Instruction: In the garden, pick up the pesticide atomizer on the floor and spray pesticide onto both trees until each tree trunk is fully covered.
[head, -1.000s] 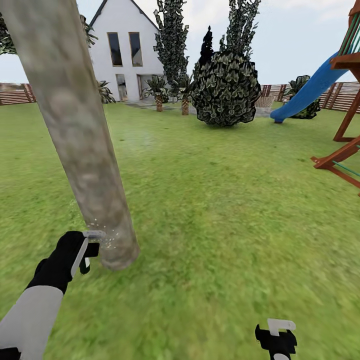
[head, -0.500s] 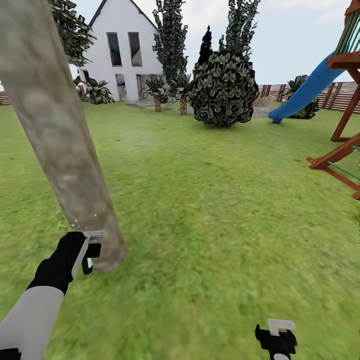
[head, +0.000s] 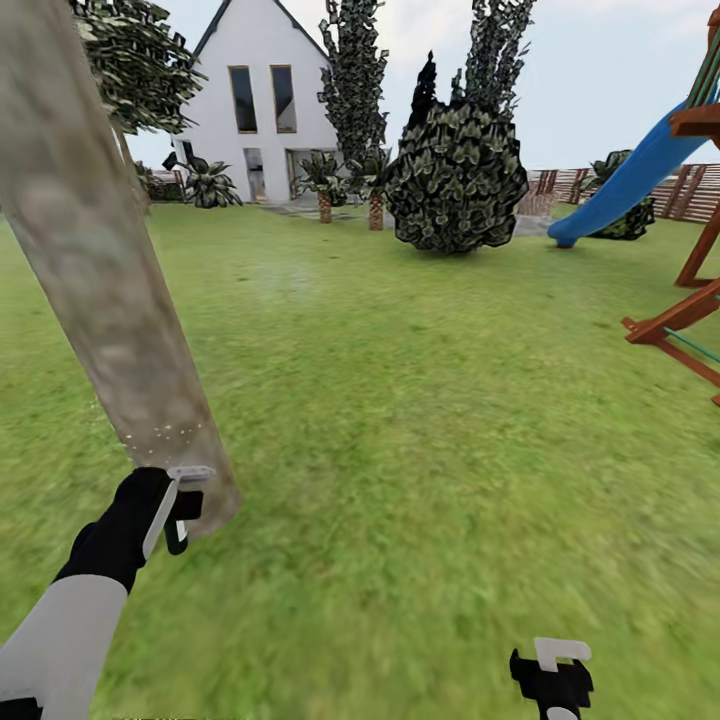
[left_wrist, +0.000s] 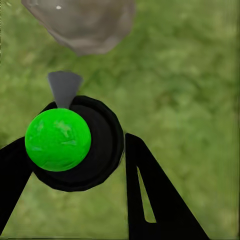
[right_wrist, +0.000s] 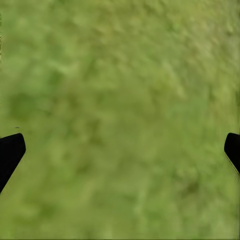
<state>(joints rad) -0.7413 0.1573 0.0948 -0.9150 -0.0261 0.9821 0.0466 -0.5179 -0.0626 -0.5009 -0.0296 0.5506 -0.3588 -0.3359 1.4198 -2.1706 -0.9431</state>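
Grey-brown tree trunk (head: 110, 300) just ahead of left gripper (head: 178, 500) | left fingers clamp pesticide atomizer (left_wrist: 75, 142), nozzle toward trunk base | right gripper (head: 553, 672) spread wide over lawn (head: 450, 420)

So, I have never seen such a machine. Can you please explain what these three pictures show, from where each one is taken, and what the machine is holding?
This is a simulated robot with two arms, standing on a grass lawn in a garden. The big picture comes from a camera on its head, looking forward and down. At lower left you see its left pincer, close to the foot of a thick grey-brown tree trunk. The right pincer hangs at the lower edge, open.

The other two pictures come from cameras on the wrists, looking along each pincer's two fingers. In the left wrist picture the black fingers hold a small round dark sprayer with a bright green top, its grey nozzle pointing toward the trunk. In the right wrist picture the finger tips stand wide apart over bare grass.
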